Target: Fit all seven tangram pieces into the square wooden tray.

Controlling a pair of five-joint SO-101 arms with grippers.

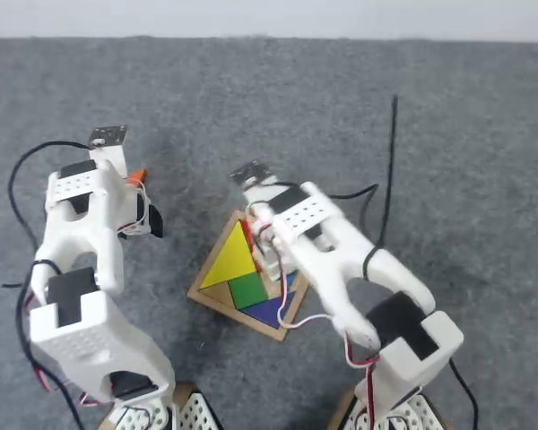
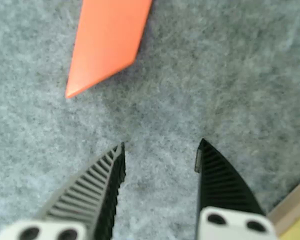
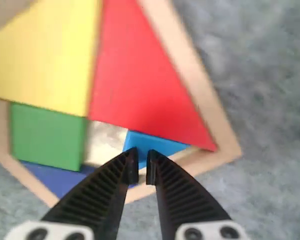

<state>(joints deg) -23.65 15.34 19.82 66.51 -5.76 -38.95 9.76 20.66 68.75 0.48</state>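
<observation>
Five pieces are sitting in the tray, the orange piece waiting outside it. The left gripper is gaping empty beside it, and the right gripper is hovering over it, nearly closed and empty.

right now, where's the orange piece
The orange piece lies on the grey carpet just ahead of the open left hand, untouched; in the high view it peeks out beside that arm's wrist, left of the wooden tray.
</observation>
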